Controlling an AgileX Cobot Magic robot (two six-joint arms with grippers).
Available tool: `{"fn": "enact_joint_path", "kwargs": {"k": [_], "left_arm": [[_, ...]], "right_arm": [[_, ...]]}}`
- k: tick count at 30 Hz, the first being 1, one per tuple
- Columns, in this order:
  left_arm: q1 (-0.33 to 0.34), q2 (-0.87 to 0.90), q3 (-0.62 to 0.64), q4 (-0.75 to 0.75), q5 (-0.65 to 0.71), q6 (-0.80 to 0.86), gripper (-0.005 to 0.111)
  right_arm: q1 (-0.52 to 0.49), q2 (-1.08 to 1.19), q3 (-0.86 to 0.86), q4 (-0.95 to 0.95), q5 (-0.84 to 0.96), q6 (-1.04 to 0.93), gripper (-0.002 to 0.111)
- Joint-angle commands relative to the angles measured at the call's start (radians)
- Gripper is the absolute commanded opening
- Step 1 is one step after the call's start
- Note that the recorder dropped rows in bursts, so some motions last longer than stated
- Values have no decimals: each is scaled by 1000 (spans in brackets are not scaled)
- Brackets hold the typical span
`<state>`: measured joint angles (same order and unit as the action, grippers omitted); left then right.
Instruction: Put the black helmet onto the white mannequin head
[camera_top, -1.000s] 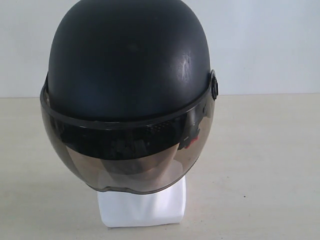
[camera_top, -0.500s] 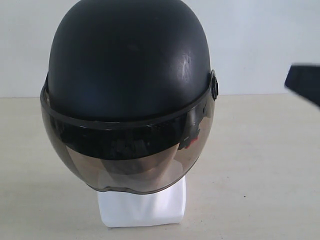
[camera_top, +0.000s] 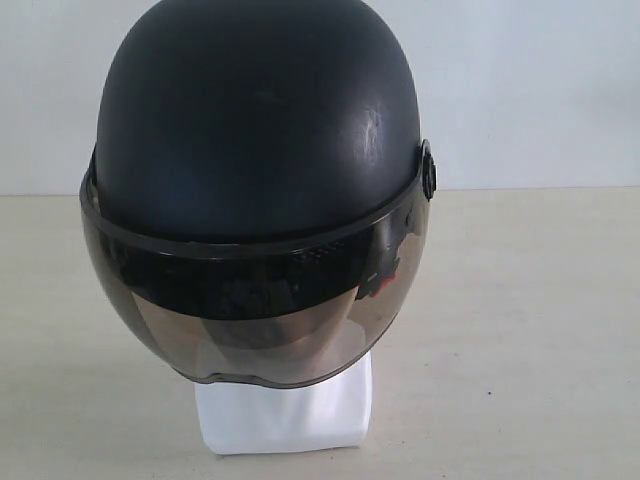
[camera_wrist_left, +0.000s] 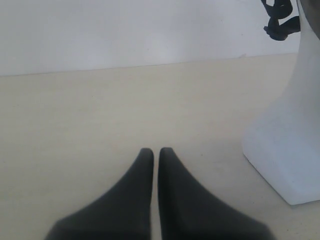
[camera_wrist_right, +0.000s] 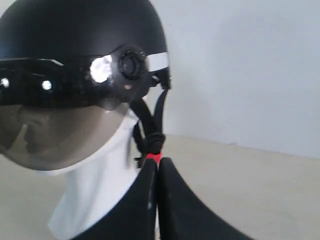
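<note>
Black helmet (camera_top: 255, 130) sits on the white mannequin head (camera_top: 285, 415).
Left pincer (camera_wrist_left: 156, 152) and right pincer (camera_wrist_right: 158, 162) are both clenched tight, nothing between their jaws.

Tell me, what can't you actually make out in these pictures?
- Exterior view: the white mannequin head's face, obscured by the black helmet's smoky visor; its crown cut off by the top edge.
- Left wrist view: nearly all the helmet, cut off by the frame edge; only its chin strap shows.
- Right wrist view: the red buckle, mostly behind the shut jaws.
</note>
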<state>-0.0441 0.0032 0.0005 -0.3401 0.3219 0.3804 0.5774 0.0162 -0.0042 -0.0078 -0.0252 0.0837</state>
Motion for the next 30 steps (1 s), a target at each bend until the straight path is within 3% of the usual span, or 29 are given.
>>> {"fn": "enact_joint_path", "kwargs": {"k": [1, 5, 9, 14, 30], "left_arm": [[3, -3, 0, 0, -1, -10, 4], [3, -3, 0, 0, -1, -10, 4], [3, -3, 0, 0, -1, -10, 4], [3, -3, 0, 0, -1, -10, 4], [3, -3, 0, 0, -1, -10, 4]], "right_arm": [[-190, -16, 4, 17, 25, -17, 0], [-345, -16, 4, 26, 70, 43, 0], [-436, -16, 4, 18, 190, 12, 0], [-440, -16, 4, 16, 315, 7, 0], [-440, -16, 4, 16, 329, 7, 0]]}}
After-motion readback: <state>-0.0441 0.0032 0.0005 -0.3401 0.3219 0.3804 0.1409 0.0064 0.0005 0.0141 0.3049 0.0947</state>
